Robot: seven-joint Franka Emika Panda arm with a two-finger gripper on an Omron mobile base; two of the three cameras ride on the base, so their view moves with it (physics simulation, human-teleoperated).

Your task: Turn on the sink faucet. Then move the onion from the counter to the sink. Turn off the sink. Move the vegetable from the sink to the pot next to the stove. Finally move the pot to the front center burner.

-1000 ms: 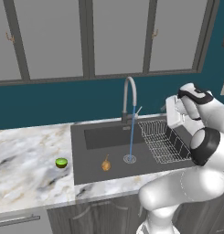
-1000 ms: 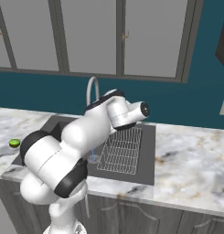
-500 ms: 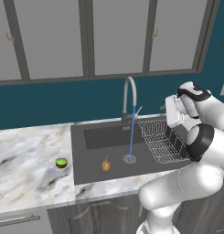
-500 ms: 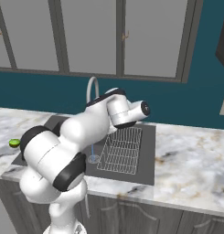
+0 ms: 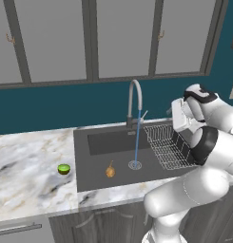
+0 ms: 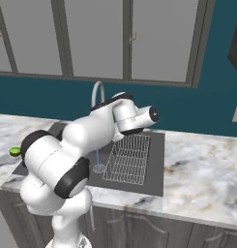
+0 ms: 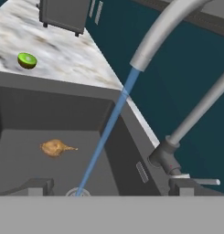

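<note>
Teal wall and grey cabinet doors are running across the top of both base views, with the marble counter (image 5: 27, 171) stretching below them. I'm seeing the dark sink (image 5: 101, 178) sitting in the middle of the left base frame, and the faucet (image 5: 134, 102) is rising at its back edge, just above centre. A thin blue stream of water (image 5: 136, 137) is falling from the spout onto the drain (image 5: 135, 165). The onion (image 5: 110, 170) is lying on the sink floor, just left of the drain and apart from the stream; in the hand view it is sitting at centre left, stalk pointing right. A halved kiwi is resting on the counter left of the sink, near its edge. The wire rack (image 5: 168, 144) is occupying the right part of the basin.

I'm holding the gripper (image 5: 180, 121) at the right of the left base frame, above the rack and to the right of the faucet, touching nothing. Its fingers (image 7: 181, 186) are standing spread wide apart at the bottom of the hand view, with nothing between them. The faucet lever (image 7: 202, 182) is showing near the lower right of the hand view, just beside the right fingertip. In the right base view the arm is covering most of the sink, and the hand is sitting at centre frame above the rack.
</note>
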